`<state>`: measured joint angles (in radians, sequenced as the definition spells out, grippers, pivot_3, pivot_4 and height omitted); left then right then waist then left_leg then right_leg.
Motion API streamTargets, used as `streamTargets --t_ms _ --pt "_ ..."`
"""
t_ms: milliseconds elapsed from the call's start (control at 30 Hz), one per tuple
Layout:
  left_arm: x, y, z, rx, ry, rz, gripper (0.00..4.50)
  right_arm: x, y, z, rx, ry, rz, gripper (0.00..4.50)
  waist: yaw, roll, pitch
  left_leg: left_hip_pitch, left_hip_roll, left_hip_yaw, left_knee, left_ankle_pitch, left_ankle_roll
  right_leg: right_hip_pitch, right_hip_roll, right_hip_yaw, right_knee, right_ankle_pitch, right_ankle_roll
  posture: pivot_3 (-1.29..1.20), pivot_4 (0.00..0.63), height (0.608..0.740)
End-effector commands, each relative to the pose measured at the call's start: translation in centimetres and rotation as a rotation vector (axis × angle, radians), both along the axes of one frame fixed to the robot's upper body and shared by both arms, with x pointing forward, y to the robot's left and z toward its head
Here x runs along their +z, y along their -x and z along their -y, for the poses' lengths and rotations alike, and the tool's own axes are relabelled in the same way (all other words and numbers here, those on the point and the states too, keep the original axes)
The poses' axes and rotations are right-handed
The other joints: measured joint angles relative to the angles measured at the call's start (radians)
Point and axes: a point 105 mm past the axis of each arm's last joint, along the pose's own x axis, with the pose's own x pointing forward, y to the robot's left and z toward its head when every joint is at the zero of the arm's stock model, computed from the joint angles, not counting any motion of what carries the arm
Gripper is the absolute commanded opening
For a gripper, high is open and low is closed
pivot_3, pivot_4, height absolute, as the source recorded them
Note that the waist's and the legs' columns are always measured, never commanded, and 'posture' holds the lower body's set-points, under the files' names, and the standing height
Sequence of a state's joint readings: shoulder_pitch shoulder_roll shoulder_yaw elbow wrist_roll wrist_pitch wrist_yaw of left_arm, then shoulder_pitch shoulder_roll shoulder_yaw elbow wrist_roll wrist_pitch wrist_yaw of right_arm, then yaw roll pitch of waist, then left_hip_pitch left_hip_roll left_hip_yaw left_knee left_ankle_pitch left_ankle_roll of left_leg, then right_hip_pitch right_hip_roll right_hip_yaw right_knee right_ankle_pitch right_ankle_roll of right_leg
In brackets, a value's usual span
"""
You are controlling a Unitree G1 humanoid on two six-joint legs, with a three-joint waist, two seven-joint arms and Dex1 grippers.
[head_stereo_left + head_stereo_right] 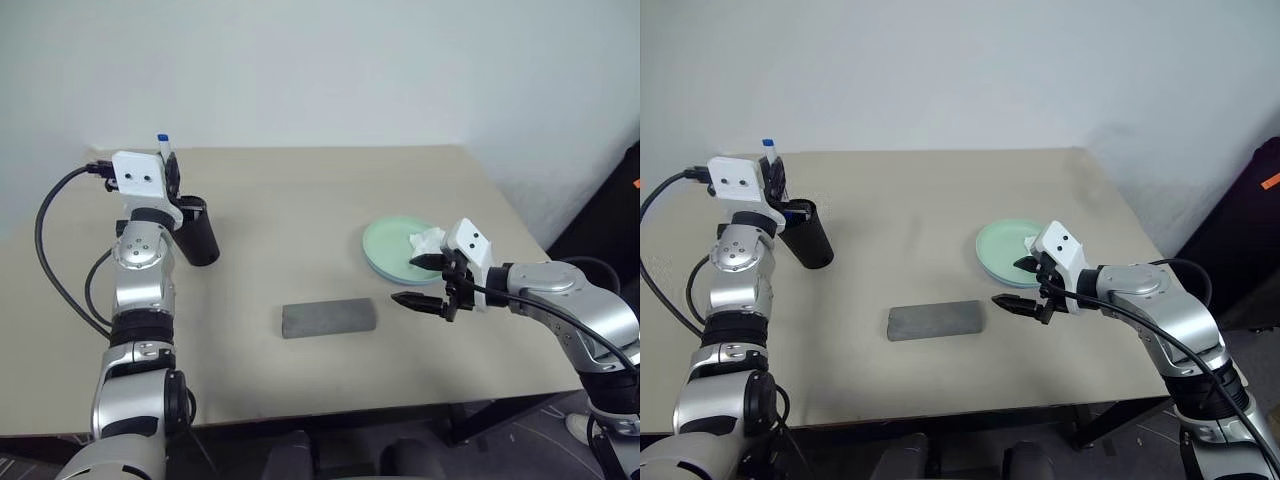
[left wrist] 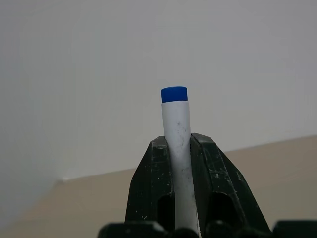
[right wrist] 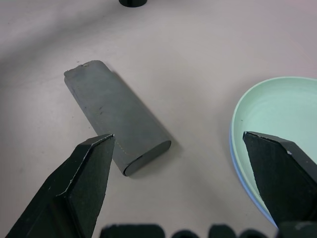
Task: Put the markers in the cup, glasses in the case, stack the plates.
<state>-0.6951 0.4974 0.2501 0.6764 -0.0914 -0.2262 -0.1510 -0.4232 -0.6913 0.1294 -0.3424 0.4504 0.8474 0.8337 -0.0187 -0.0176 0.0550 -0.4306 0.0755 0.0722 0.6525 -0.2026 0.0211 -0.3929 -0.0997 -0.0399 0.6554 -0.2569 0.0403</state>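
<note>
looks like the marker step: the left gripper [image 2: 181, 148] is clamped on the blue-capped marker [image 2: 176, 124] just above the cup [image 1: 197, 232]. next it needs lowering in, then letting go. the right gripper [image 1: 428, 282] hangs spread wide beside the plates [image 1: 385, 243].

A beige counter [image 1: 300, 200] with a smooth matte top and a dark edge along its near side stands against a plain pale wall [image 1: 320, 70], which rises behind its far edge. A crumpled white tissue [image 1: 428, 241] rests toward the counter's right side, well apart from the far edge. At far right, beyond the counter's corner, stands a black object [image 1: 1250, 230] bearing a small orange mark [image 1: 1269, 181]; what it is cannot be told. Below the near edge, a dark floor [image 1: 520, 440] shows at lower right.
</note>
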Motion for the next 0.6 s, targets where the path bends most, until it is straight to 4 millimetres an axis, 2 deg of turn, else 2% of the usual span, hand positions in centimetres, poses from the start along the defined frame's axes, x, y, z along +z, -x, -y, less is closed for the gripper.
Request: streamTargets --t_ms 33,500,600 --pt "0.5 -0.1 0.4 -0.012 0.003 0.045 0.11 1.5 -0.2 -0.3 0.015 -0.013 0.057 4.5 0.0 0.0 0.0 0.0 0.0 0.0 0.0 0.0 0.0 0.0 0.0 0.0 0.0 0.0 0.0 0.0 0.0 0.74" --pt "-1.2 -0.7 1.1 -0.034 0.005 0.012 0.11 1.6 -0.3 -0.3 0.01 -0.014 0.062 4.5 0.0 0.0 0.0 0.0 0.0 0.0 0.0 0.0 0.0 0.0 0.0 0.0 0.0 0.0 0.0 0.0 0.0 0.74" --pt "-1.5 -0.7 1.0 -0.042 0.014 -0.001 1.12 1.6 -0.4 -0.3 0.009 -0.015 0.063 4.5 0.0 0.0 0.0 0.0 0.0 0.0 0.0 0.0 0.0 0.0 0.0 0.0 0.0 0.0 0.0 0.0 0.0 0.74"
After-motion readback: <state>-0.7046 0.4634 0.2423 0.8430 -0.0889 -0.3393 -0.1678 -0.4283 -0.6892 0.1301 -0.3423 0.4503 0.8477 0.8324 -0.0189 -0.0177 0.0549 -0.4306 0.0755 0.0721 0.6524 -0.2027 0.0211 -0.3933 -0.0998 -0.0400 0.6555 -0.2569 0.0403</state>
